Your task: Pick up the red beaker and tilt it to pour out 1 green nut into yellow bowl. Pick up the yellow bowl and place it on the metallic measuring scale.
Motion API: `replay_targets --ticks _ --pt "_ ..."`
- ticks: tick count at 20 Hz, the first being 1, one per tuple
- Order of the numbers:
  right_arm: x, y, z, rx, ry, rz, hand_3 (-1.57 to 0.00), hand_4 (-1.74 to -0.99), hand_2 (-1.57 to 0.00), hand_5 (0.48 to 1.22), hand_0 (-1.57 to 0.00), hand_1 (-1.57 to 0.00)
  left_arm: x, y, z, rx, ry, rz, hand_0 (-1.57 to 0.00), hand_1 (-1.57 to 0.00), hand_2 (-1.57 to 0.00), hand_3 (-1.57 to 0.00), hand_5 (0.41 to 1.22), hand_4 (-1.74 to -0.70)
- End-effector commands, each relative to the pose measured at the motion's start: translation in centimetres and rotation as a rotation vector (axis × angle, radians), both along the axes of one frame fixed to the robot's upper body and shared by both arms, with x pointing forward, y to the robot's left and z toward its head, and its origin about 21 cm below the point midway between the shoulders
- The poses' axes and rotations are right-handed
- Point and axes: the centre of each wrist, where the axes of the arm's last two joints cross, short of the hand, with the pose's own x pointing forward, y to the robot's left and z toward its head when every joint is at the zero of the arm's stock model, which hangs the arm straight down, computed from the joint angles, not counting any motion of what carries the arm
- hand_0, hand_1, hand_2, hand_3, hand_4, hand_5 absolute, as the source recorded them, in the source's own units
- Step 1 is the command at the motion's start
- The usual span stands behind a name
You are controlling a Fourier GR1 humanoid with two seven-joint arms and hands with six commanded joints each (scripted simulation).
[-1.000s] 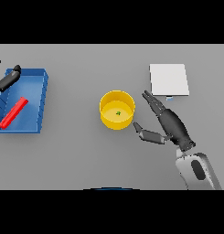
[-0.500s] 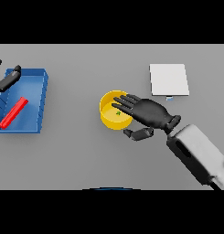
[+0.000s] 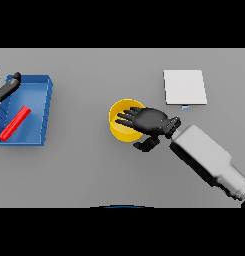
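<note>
Yellow bowl [image 3: 120, 131] sits under right hand [image 3: 150, 121], fingers spread flat over it, thumb by rim. Left hand [image 3: 5, 90] at blue tray [image 3: 44, 114] w/ red beaker [image 3: 15, 123]; its grip can't tell.

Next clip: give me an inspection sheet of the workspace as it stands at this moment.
Surface: plain grey table.
Job's things: round yellow bowl at centre, contents hidden; red beaker lying in the blue tray; flat square metallic measuring scale, nothing on it.
Clutter: nothing seen.
Hands: right hand spread over the bowl, thumb below its rim; left hand at the tray's far-left edge.
Cables: nothing seen.
Surroundings: nothing seen.
</note>
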Motion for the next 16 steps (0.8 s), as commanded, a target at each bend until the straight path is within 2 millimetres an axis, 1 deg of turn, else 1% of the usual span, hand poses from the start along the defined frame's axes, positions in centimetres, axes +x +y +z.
replay_targets --ticks 1,4,6,8,9,11,12,13,14,15,16 --pt "0.3 0.2 -0.3 -0.023 0.004 0.003 0.0 -1.25 0.0 0.708 0.0 0.0 0.0 0.2 -0.4 -0.007 0.01 0.014 0.0 0.0 0.0 0.0 0.688 -0.72" --pt "0.6 1.2 -0.9 -0.087 0.029 0.019 0.0 -1.27 0.0 0.727 0.0 0.0 -0.1 0.3 -0.3 -0.009 0.005 0.007 0.0 0.0 0.0 0.0 0.682 -0.72" --pt "1.1 1.6 -0.5 -0.104 0.036 0.021 0.0 -1.281 0.0 0.74 0.0 0.0 -0.3 0.4 -0.2 -0.009 -0.005 -0.003 0.0 0.0 0.0 0.0 0.686 -0.72" --pt "1.2 1.9 -0.8 -0.109 0.053 0.01 0.0 -1.297 0.0 0.753 0.0 0.0 -0.3 0.2 -0.2 -0.008 -0.007 -0.004 0.0 0.0 0.0 0.0 0.688 -0.72" --pt "1.3 1.9 -0.8 -0.099 0.062 0.004 0.0 -1.305 0.0 0.763 0.0 0.0 -0.3 0.4 -0.3 -0.014 -0.006 0.0 0.0 0.0 0.0 0.0 0.686 -0.72" --pt "1.5 2.0 -0.8 -0.108 0.073 -0.027 -0.04 -1.336 -0.02 0.81 0.0 -0.02 -0.2 0.3 -0.2 -0.004 -0.007 -0.007 0.0 0.0 0.0 0.0 0.686 -0.71" --pt "1.4 2.0 -1.1 -0.112 0.085 -0.028 -0.1 -1.36 -0.09 0.842 -0.11 -0.1 -0.3 0.3 0.0 -0.002 -0.014 -0.006 0.0 0.0 0.0 0.0 0.689 -0.71" --pt "1.2 2.2 -0.9 -0.112 0.086 -0.022 -0.17 -1.387 -0.18 0.873 -0.29 -0.24 -0.3 0.5 0.0 -0.006 -0.011 0.003 0.0 0.0 0.0 0.0 0.691 -0.71" --pt "1.2 2.3 -1.0 -0.12 0.079 -0.011 -0.26 -1.42 -0.31 0.943 -0.54 -0.47 -0.2 0.4 0.1 -0.01 -0.009 0.002 0.0 0.0 0.0 0.0 0.692 -0.72" --pt "1.4 1.8 -0.8 -0.129 0.067 0.0 -0.35 -1.454 -0.48 0.999 -0.75 -0.69 -0.3 0.4 0.0 -0.013 -0.012 -0.002 0.0 0.0 0.0 0.0 0.692 -0.72" --pt "1.2 2.0 -1.0 -0.128 0.071 -0.01 -0.46 -1.512 -0.69 1.043 -0.91 -0.87 -0.4 0.7 -0.1 -0.008 -0.01 0.0 0.0 0.0 0.0 0.0 0.692 -0.72"
